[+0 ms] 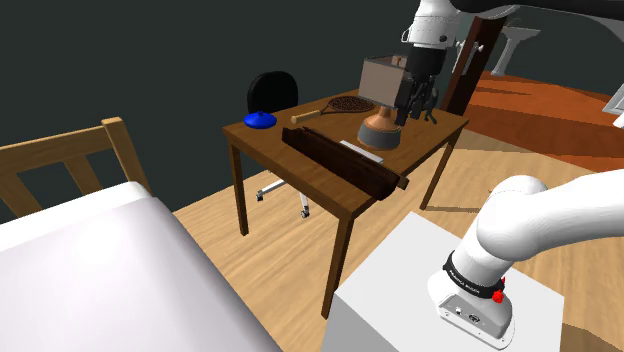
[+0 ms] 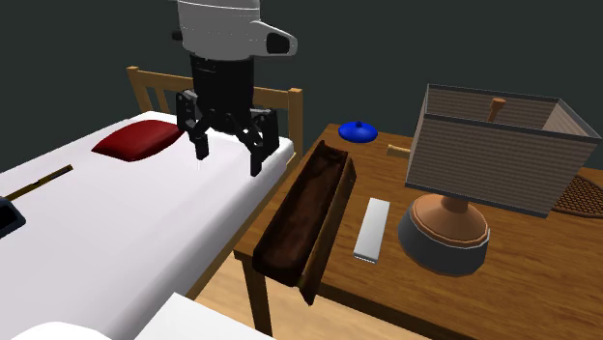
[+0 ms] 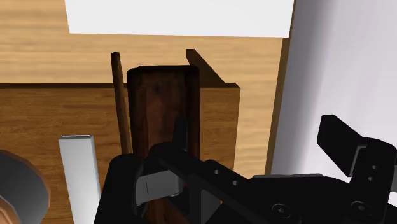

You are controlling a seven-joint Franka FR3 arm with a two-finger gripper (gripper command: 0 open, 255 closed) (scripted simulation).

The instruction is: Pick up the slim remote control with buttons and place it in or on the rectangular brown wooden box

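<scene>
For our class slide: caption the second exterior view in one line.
Black gripper, jaws open, hangs empty; pale remote lies on the table beside the brown box.

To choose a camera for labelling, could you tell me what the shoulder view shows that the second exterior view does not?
Shoulder view: a black chair behind the table. Second exterior view: a red pillow on the bed. Both: the open gripper, the long brown box, the white remote beside it, the lamp and a small blue object.
</scene>
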